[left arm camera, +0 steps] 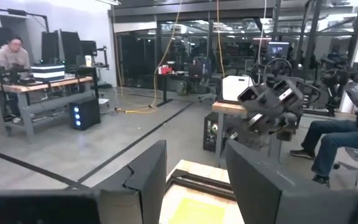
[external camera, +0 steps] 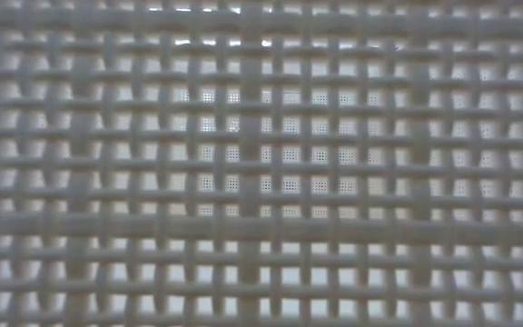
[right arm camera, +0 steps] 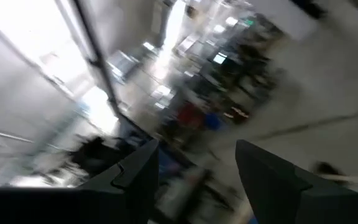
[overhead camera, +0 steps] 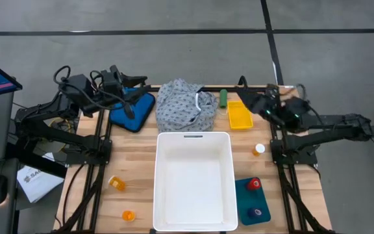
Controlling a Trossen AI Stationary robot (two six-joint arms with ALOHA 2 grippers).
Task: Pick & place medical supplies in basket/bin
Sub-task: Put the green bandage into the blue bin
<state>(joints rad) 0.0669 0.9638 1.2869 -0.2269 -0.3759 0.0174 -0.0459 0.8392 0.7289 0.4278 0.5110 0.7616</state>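
The grey-white dotted garment [overhead camera: 186, 104] lies bunched at the table's far edge, just beyond the white basket [overhead camera: 163, 195]. A green cylinder [overhead camera: 223, 97] lies to the right of the garment. One red cylinder [overhead camera: 254, 184] and a purple one [overhead camera: 257, 212] stand on a teal pad. Orange pill bottles [overhead camera: 117, 183] [overhead camera: 128, 215] [overhead camera: 258, 149] lie on the wood on either side of the basket. My left gripper [overhead camera: 137, 81] [left arm camera: 194, 149] hovers open over the far-left corner, and my right gripper [overhead camera: 247, 92] [right arm camera: 197, 149] is open over the far-right. Neither touches anything.
A yellow tray [overhead camera: 239, 115] sits right of the garment, and a blue pad [overhead camera: 133, 109] lies under my left arm. The basket's mesh wall [external camera: 261, 163] fills the low view. The left wrist view shows a person at a desk [left arm camera: 14, 53] and a seated person [left arm camera: 340, 134].
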